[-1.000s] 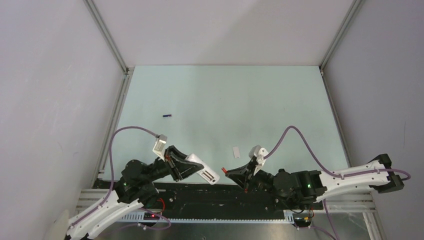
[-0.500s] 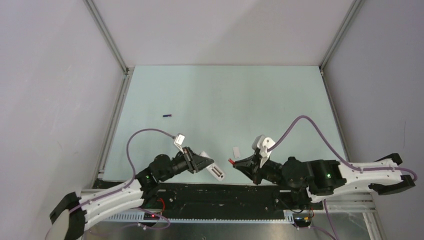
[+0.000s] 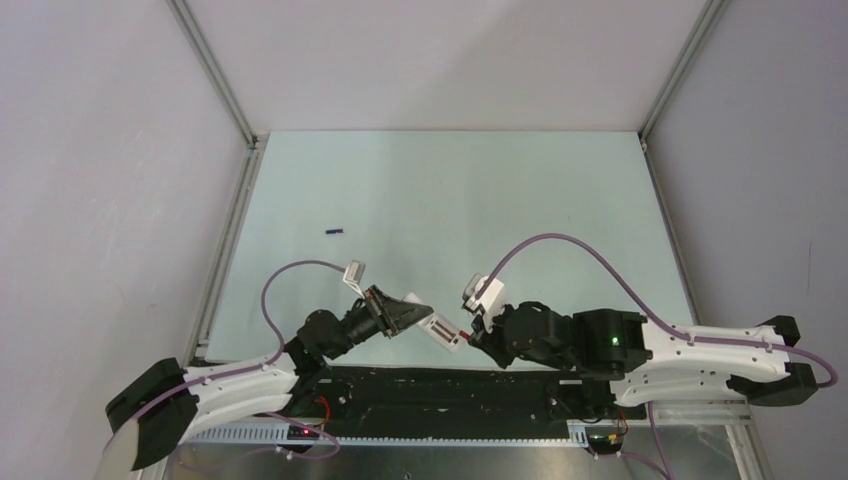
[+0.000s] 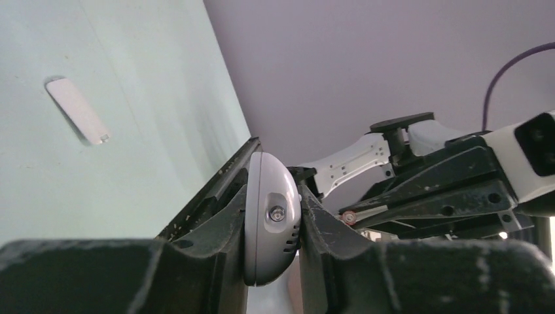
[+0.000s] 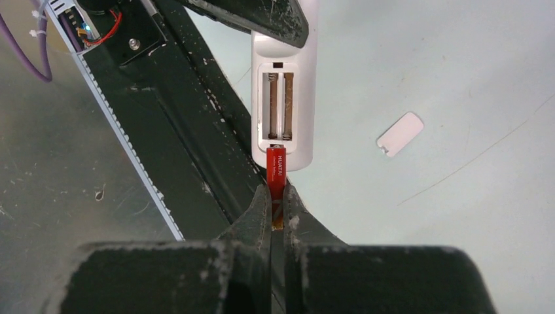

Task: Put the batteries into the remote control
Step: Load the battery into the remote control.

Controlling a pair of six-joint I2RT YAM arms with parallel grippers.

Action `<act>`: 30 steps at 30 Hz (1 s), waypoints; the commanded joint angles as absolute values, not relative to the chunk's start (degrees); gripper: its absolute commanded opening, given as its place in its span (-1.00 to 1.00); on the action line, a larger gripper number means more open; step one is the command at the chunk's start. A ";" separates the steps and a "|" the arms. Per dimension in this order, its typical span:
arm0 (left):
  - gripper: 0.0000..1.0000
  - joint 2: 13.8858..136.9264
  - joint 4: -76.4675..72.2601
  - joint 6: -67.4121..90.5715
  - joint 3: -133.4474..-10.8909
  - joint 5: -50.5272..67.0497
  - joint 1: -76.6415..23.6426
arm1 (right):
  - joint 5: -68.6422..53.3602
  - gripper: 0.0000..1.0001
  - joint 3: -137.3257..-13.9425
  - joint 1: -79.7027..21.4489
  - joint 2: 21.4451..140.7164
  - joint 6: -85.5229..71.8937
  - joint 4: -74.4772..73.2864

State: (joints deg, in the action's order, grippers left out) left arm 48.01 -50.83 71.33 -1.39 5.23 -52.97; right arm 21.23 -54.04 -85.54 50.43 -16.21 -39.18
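My left gripper (image 3: 407, 314) is shut on one end of the white remote control (image 3: 442, 333), which it holds off the table near the front edge. The left wrist view shows the remote's rounded end (image 4: 271, 222) clamped between the fingers. In the right wrist view the remote (image 5: 285, 59) has its back facing up, with an open battery bay (image 5: 279, 108) of two empty slots. My right gripper (image 5: 277, 210) is shut on the red-orange battery (image 5: 277, 171), whose tip touches the bay's near edge. The dark blue battery (image 3: 335, 232) lies on the table far to the left.
A small white cover plate (image 5: 400, 133) lies flat on the pale green table (image 3: 450, 200) beside the remote; the left wrist view shows the plate (image 4: 77, 120) too. The black base rail (image 3: 440, 390) runs along the near edge below both grippers. Metal frame posts bound the table sides.
Both arms have moved toward each other. The left gripper carried the remote right and a little away from the front edge; the right gripper swung left and brought the red-orange battery up to the remote's end.
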 commanded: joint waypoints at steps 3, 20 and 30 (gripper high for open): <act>-1.00 44.90 -55.80 77.21 -0.36 3.76 -52.85 | 17.97 -1.00 -59.42 -83.94 52.99 -13.07 -38.36; -1.00 43.49 -54.76 78.31 2.17 2.48 -52.88 | 10.24 -1.00 -62.84 -77.70 62.61 -9.09 -34.17; -1.00 42.52 -54.29 77.04 2.10 3.18 -52.88 | 7.45 -1.00 -63.24 -76.40 64.72 -8.50 -33.44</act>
State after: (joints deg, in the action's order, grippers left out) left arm 43.72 -52.05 77.91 -0.64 3.20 -52.97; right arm 9.58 -60.69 -76.97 64.18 -9.78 -35.03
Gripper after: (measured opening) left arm 0.309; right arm 0.034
